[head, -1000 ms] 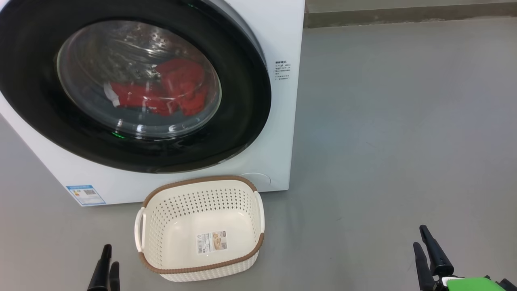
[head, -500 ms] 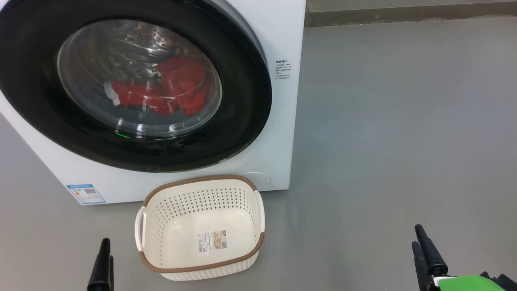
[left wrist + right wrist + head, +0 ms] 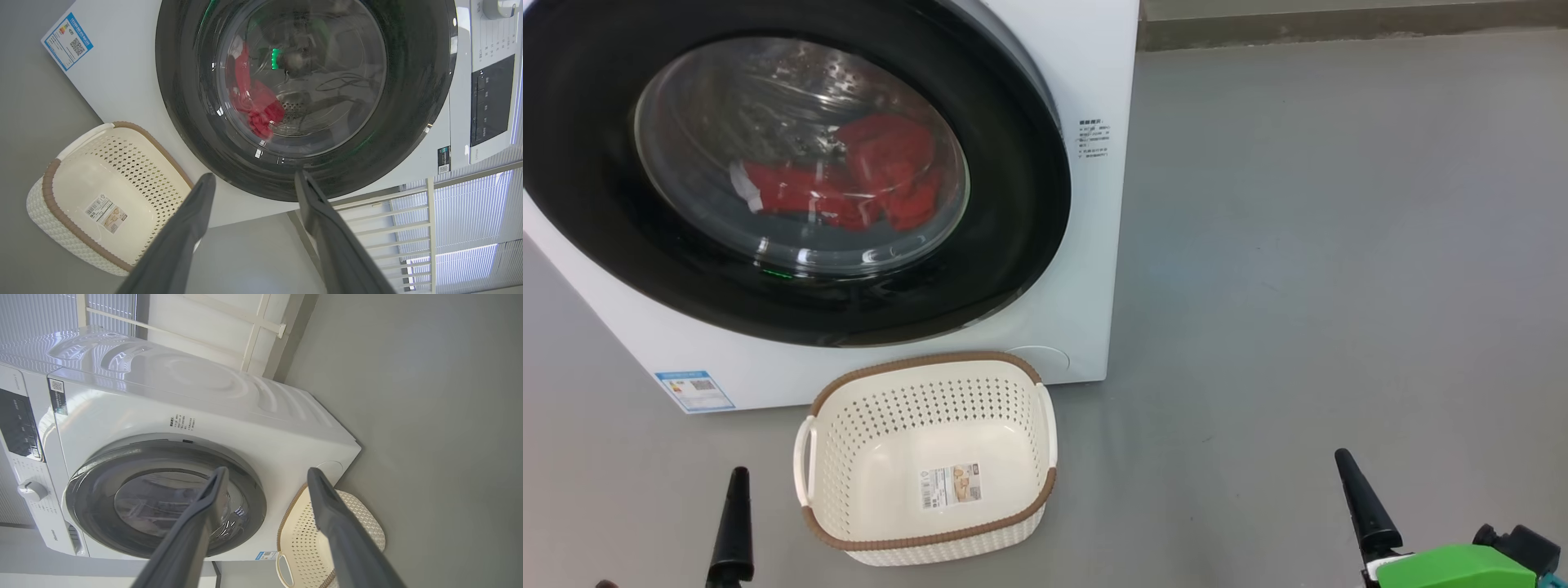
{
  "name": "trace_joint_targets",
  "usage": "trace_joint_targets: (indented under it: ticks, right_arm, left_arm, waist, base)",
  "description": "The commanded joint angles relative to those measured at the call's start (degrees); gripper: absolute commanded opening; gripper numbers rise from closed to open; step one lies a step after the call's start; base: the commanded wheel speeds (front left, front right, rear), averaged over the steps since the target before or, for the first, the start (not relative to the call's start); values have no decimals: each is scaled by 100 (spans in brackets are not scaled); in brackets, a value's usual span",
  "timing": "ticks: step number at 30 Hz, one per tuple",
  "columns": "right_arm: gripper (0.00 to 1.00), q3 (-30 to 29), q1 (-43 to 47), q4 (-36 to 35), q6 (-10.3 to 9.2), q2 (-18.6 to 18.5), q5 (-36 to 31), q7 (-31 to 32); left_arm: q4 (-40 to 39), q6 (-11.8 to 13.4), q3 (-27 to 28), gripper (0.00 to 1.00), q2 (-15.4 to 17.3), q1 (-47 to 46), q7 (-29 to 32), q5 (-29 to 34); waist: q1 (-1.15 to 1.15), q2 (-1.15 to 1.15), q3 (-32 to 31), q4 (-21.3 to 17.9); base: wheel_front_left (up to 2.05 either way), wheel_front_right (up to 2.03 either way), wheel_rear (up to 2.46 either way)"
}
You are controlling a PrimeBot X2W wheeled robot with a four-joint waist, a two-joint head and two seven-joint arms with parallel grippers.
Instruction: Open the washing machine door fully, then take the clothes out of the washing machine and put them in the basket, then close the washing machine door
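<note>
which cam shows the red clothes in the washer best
The head view: the clothes lie large and clear behind the washing machine door glass, red with a bit of white. The left wrist view shows them smaller, streaked by reflections. In the right wrist view the glass is too glary to make them out.

Bright, sharp, glare on washing machine door (image 3: pixel 792 106)
</note>
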Motion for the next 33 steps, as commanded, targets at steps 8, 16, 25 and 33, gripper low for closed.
trace_joint_targets:
  ticks: [8,16,25,33]
  right_arm:
    - [100,230,-316,-152,-2,-140,-825,-180]
    - [100,286,-353,-151,-2,-170,-1447,-315]
    - [100,343,-384,-159,-3,-180,-1906,-449]
    - [100,435,-404,-195,-3,-206,-2491,-600]
  left_arm:
    - [-331,7,24,100,130,15,-187,736]
    - [-458,76,-46,100,142,65,-324,1364]
    - [-576,110,-87,100,154,125,-459,1895]
    - [-728,142,-116,100,167,165,-613,2509]
  waist:
    - [-1,0,-10,-7]
    - [-1,0,-14,-3]
    - [-1,0,-10,-13]
    - [-1,0,11,-19]
  base:
    - [0,0,0]
    - [0,0,0]
    - [0,0,0]
    - [0,0,0]
